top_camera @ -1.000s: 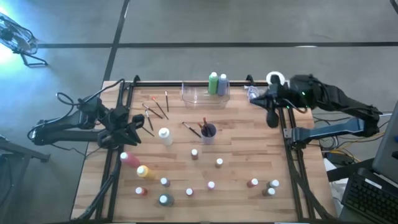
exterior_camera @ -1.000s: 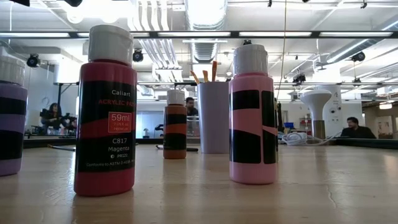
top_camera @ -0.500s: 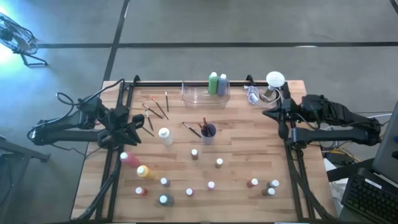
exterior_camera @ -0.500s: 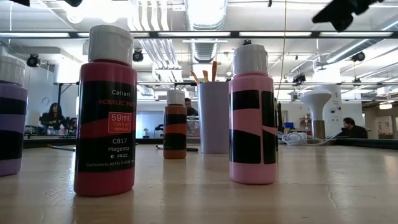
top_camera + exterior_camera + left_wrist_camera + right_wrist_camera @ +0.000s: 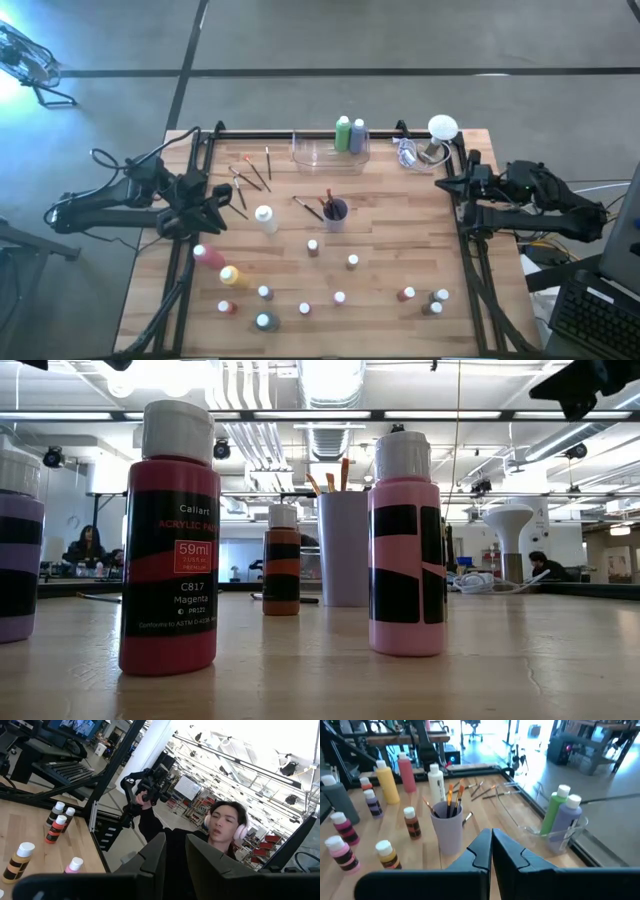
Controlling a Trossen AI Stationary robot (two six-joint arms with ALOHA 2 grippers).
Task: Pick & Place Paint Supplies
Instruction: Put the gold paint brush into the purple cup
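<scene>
My right gripper (image 5: 491,839) is clenched on nothing, drawn back over the table's right edge, probably so the wooden table (image 5: 385,225) is open for the next reach. My left gripper (image 5: 175,851) waits at the left edge, fingers slightly parted; whether anything sits between them I cannot tell. Beyond stand the lilac plastic cup (image 5: 448,827) collecting dark-handled paintbrushes (image 5: 454,800), the clear tray (image 5: 535,822) with tall green and purple bottles (image 5: 562,820), and loose small paint bottles (image 5: 338,297) still to place.

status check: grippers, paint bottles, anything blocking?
Left gripper idle at table's left edge, empty. Right gripper shut, empty, at right edge. Paint bottles untouched. Nothing blocking.
</scene>
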